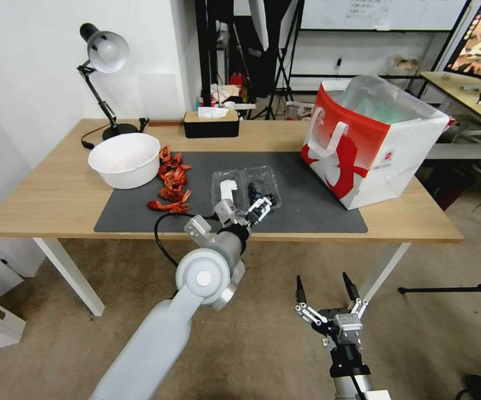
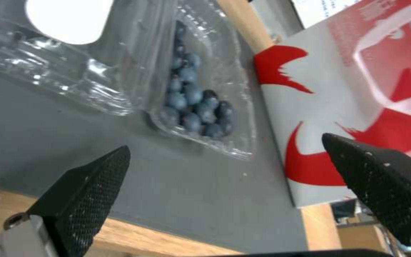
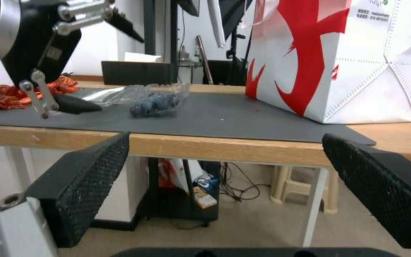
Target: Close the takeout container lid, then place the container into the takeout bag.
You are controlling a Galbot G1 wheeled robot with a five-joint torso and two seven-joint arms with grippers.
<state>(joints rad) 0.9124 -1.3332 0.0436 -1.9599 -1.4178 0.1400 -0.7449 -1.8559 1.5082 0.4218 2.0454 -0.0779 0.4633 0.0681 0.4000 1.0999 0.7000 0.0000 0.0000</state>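
The takeout container [image 1: 245, 186] lies open on the grey mat [image 1: 318, 211]. Its lid [image 1: 226, 189], with a white sticker, is the half toward the bowl. The other half [image 2: 196, 107] holds dark blue berries. My left gripper [image 1: 264, 203] is open at the near edge of the berry half, and in the left wrist view its fingertips [image 2: 115, 160] frame the berries without touching them. The red-and-white takeout bag [image 1: 374, 150] stands open at the mat's right end. My right gripper [image 1: 326, 291] hangs open below the table's front edge, level with the tabletop [image 3: 224, 146].
A white bowl [image 1: 125, 160] and red peels [image 1: 171, 186] sit left of the container. A desk lamp [image 1: 104, 83] and a black tissue box [image 1: 211, 123] stand at the table's back. Bare mat lies between the container and the bag [image 2: 358, 107].
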